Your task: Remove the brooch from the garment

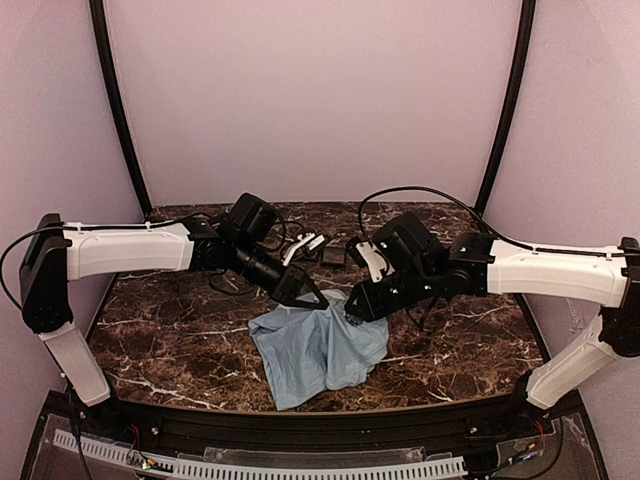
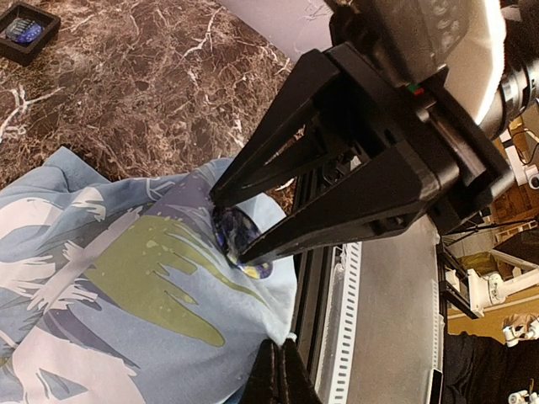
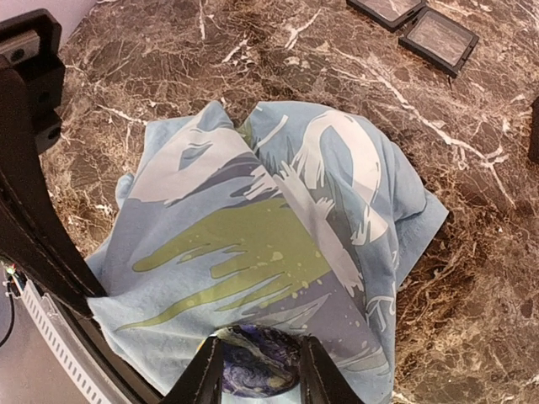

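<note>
Marble table, light blue shirt crumpled on it near the front edge, printed side up. The shirt is soft and light, so it will lift and stretch with any pull and has to be held back.

Left gripper: fingers pressed together on the shirt's edge, apparently pinching a fold; the contact itself is in view near the frame bottom.

Right gripper: fingers closed on either side of the brooch, pinching it by the rim. The brooch is pinned near the shirt's edge closest to the arms.

The brooch is likely small, stiff and light, with a smooth face that could slip. Rim grip looks best.

The pin or clasp behind the cloth is hidden. The brooch is near the bottom of the right wrist view, and its markings are unreadable. Small black trays lie side by side.
</note>
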Available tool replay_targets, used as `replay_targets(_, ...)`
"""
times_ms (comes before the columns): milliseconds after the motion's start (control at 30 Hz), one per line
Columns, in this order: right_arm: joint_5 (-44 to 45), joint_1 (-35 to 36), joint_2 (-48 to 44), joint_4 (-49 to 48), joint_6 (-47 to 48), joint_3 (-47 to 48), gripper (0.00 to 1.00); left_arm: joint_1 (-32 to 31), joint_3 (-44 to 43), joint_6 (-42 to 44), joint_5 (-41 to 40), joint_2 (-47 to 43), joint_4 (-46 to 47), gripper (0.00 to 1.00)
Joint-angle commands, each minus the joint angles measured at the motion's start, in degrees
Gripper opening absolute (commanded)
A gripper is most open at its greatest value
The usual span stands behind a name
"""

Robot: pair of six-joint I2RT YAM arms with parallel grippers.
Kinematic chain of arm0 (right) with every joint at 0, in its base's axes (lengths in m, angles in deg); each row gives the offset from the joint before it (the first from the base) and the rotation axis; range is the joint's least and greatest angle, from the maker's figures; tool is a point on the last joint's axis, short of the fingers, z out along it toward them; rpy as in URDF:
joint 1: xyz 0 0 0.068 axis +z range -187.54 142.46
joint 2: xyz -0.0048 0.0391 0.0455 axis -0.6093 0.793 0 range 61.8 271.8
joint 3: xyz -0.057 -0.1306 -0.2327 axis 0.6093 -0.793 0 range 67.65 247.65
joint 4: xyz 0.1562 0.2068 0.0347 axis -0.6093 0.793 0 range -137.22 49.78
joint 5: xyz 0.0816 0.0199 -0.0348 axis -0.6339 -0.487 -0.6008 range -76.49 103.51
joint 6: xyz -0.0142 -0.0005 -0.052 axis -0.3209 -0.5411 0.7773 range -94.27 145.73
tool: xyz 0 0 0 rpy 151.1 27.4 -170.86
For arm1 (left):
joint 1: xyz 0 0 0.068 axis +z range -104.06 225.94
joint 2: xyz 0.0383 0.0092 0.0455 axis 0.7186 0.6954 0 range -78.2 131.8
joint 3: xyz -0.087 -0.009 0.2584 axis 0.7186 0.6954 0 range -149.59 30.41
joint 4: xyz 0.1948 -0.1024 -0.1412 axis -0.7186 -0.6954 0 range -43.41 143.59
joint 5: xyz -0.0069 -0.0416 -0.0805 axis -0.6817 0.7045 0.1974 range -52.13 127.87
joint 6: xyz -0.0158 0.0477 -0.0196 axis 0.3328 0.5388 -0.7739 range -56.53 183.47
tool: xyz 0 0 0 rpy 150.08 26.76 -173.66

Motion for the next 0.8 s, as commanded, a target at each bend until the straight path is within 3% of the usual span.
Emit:
replay_targets(0, 1.6, 1.1, 1.1, 1.3, 0.1, 1.5, 0.32, 0.4, 0.8, 0.2, 0.0, -2.0, 1.4, 0.01)
replay_targets(467, 4.5, 3.9, 2.5, 2.3, 0.2, 3.3, 0.40, 0.8, 0.8, 0.1, -0.7, -1.8, 1.2, 0.01)
replay_targets(767, 12.1, 6.7, 6.1, 6.6, -0.3, 5.8, 0.45, 0.9, 0.7, -0.2, -0.7, -2.0, 1.2, 0.01)
